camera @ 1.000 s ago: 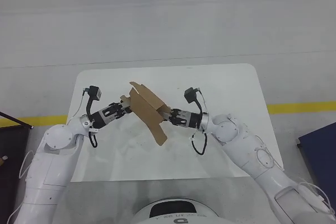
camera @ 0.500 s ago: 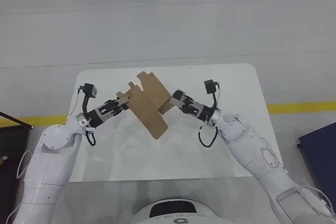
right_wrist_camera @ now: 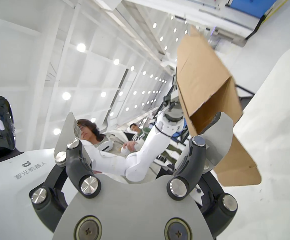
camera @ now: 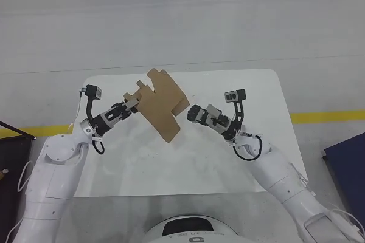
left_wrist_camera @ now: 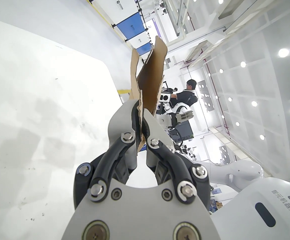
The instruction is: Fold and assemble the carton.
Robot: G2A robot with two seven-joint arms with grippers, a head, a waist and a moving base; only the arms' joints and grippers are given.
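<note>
Brown cardboard carton (camera: 161, 106) hangs tilted above the table (camera: 243, 164), my left gripper (left_wrist_camera: 140, 112) clamped on one edge, arm stretched inward. My right gripper (camera: 193, 113) gapes wide just beside it, gripping nothing.

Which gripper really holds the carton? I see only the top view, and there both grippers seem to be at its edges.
Observer: The left gripper. In the left wrist view it is shut on one edge of the carton, with the cardboard pinched between its pads.
Operator: So the right gripper holds nothing?
Observer: Nothing. The right wrist view shows its fingers spread wide, and the carton lies beyond one of them, not between the two.
Operator: Is the carton flat or opened?
Observer: Partly opened. The right wrist view looks into its open end, with a gap between the walls.
</note>
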